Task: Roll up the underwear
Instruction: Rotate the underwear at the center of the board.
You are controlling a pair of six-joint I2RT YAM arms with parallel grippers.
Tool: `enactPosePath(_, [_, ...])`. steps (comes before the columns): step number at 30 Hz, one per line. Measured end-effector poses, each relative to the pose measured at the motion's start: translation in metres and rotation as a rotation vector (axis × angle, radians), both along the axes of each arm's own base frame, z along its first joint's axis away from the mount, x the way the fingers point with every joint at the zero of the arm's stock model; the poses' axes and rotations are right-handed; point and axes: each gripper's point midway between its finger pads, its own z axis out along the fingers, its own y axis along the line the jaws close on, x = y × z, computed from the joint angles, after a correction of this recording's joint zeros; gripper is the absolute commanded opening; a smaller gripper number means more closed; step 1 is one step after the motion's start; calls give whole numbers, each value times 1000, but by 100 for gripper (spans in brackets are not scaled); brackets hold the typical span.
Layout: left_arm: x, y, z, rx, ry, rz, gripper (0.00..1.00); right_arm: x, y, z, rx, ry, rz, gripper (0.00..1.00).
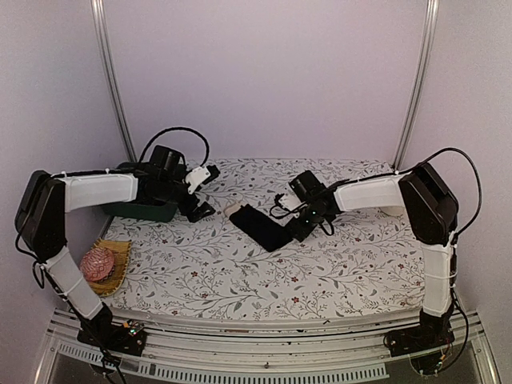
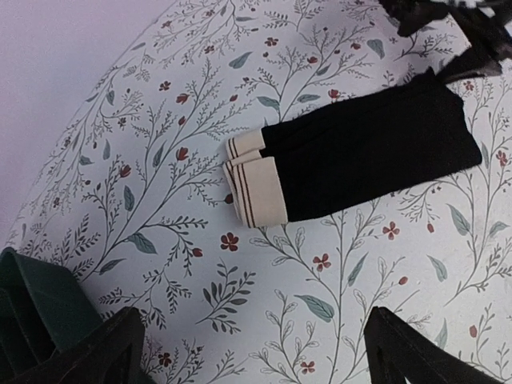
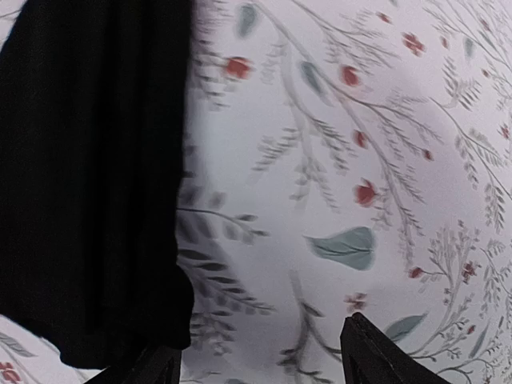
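A black underwear [image 1: 262, 226] folded into a long strip lies flat mid-table, its cream striped waistband [image 2: 254, 192] at the left end. In the left wrist view the black strip [image 2: 376, 156] stretches to the right. My left gripper [image 1: 202, 192] is open and empty, hovering left of the waistband; its fingertips [image 2: 88, 352] show at the bottom edge. My right gripper [image 1: 302, 226] is open and empty at the strip's right end; the black fabric [image 3: 88, 176] fills the left of its view, beside the left fingertip [image 3: 144, 366].
A dark green compartment tray [image 1: 144, 210] stands behind the left gripper, its corner in the left wrist view [image 2: 32, 304]. A pink knitted ball [image 1: 97, 262] sits in a woven dish at the front left. The floral cloth [image 1: 264, 276] covers the table.
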Motion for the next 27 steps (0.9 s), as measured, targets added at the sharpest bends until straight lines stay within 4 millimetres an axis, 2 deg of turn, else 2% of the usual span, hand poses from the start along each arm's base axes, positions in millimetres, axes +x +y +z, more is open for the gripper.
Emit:
enactPosePath(4, [8, 5, 4, -12, -22, 21, 98, -43, 50, -1, 16, 16, 154, 69])
enactPosePath(7, [14, 10, 2, -12, -25, 35, 98, -75, 74, -2, 37, 47, 230, 69])
enactPosePath(10, [16, 8, -6, -9, -7, 23, 98, -106, 83, -3, 55, 94, 282, 70])
enactPosePath(13, [21, -3, -15, -16, 21, -22, 99, -130, 74, 1, 60, 131, 294, 71])
enactPosePath(15, [24, -13, -21, -15, 40, -56, 98, -130, 65, 10, 75, 127, 273, 72])
enactPosePath(17, [25, -24, -26, -4, 53, -85, 96, -122, 52, 25, 112, 98, 227, 74])
enactPosePath(22, [13, -65, -37, 26, 77, -183, 72, -88, 6, 61, 232, -19, 65, 76])
enactPosePath(25, [-1, -90, -50, 51, 102, -238, 61, -75, -17, 71, 275, -73, -13, 77])
enactPosePath(27, [-14, -101, -65, 83, 129, -265, 55, -72, -24, 73, 293, -94, -40, 77])
